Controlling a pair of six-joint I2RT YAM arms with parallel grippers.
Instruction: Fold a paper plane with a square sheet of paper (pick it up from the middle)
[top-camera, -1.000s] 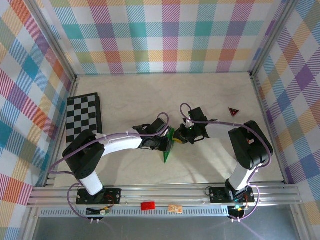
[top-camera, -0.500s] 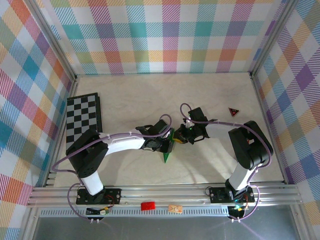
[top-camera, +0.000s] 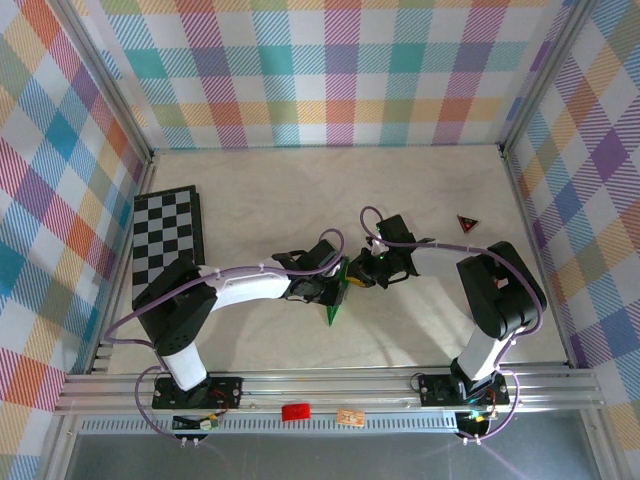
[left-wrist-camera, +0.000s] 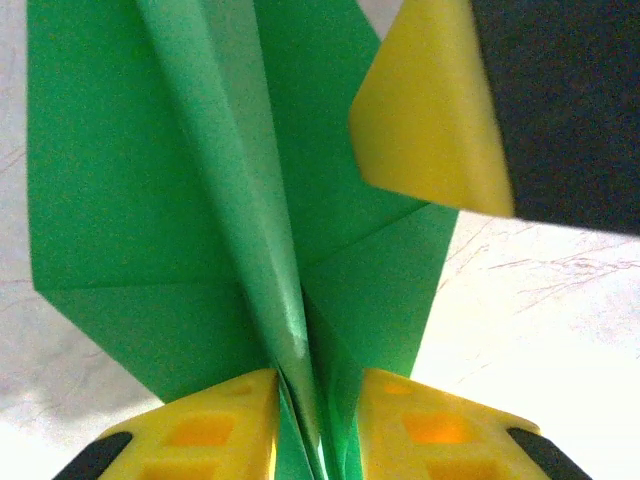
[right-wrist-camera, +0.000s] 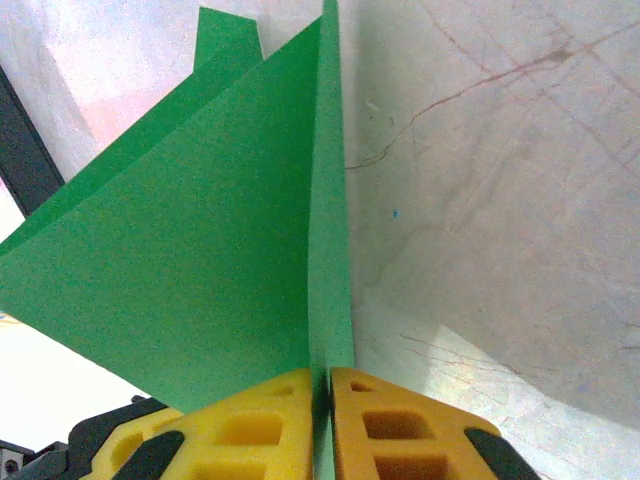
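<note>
The bright green paper plane (top-camera: 337, 298) is a folded dart held off the table in the middle, its point toward the near edge. My left gripper (top-camera: 332, 289) comes at it from the left. In the left wrist view both yellow fingers stand either side of the centre ridge (left-wrist-camera: 285, 330), so the left gripper (left-wrist-camera: 318, 425) is still part open around it. From the right, my right gripper (top-camera: 360, 272) holds the far end. The right wrist view shows the right gripper (right-wrist-camera: 322, 415) shut on a thin upright fold of the paper (right-wrist-camera: 200, 270). A yellow fingertip (left-wrist-camera: 430, 120) of the right gripper reaches over the paper.
A black-and-white chessboard (top-camera: 168, 235) lies at the left side of the table. A small red-and-black triangle (top-camera: 467, 223) sits at the right, behind the right arm. A red object (top-camera: 295, 411) and a tan piece (top-camera: 349, 417) rest on the front rail. Plaid walls enclose three sides.
The left gripper has edged right and its fingers have closed in on the plane's ridge. The right gripper has stayed put, still shut on the paper.
</note>
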